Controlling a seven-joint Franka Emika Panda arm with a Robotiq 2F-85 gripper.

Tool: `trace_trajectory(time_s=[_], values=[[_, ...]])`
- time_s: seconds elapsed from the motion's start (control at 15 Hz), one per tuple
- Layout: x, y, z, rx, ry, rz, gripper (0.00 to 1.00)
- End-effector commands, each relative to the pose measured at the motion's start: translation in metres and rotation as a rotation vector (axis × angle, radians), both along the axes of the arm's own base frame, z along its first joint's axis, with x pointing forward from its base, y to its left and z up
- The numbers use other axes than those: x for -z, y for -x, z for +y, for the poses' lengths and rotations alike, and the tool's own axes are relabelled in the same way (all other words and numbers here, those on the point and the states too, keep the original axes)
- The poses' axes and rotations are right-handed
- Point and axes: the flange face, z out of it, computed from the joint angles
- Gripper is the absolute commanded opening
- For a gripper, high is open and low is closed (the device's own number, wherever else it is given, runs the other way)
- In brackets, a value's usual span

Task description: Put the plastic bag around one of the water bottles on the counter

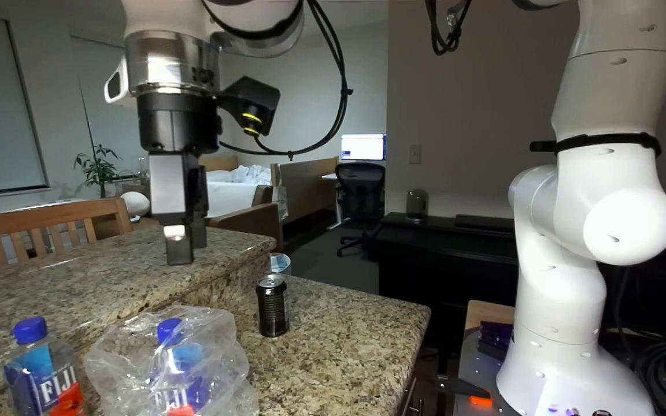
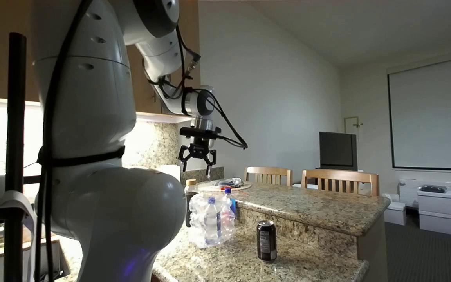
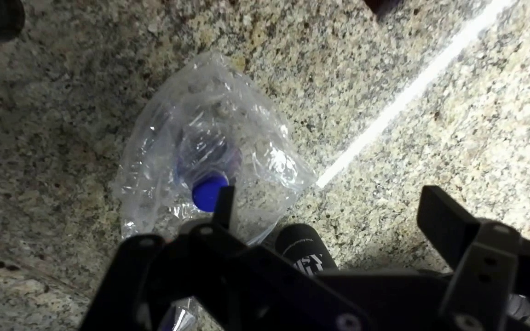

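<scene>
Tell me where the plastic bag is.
In an exterior view, the plastic bag is at lower left on the counter, around one water bottle, with the other FIJI bottle to its left and a dark can to its right.

Upright black can (image 2: pixel 266 241), two wooden chairs (image 2: pixel 340 175), leafy plant (image 1: pixel 98 170), lit monitor (image 1: pixel 363 147), office chair (image 1: pixel 361 188)

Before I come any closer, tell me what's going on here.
A robot arm is tasked with bagging a FIJI water bottle. The clear plastic bag sits around it on the granite counter; a second bottle stands outside the bag. The tool hangs open above the counter, holding nothing, so the bagging looks about done.
</scene>
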Motion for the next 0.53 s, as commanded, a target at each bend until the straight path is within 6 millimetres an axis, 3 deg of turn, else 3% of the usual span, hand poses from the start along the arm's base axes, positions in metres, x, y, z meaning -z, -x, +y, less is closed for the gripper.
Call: trace_trajectory(time_s=[0.0,0.07,0.27,0.47], values=[[-0.024,0.012,-0.031,0.029,0.025,0.027,1.0],[-0.012,0.002,-0.014,0.017,0.013,0.018,1.0],[-0.025,0.005,-0.026,0.032,0.016,0.02,1.0],[-0.024,0.006,-0.026,0.031,0.017,0.021,1.0]])
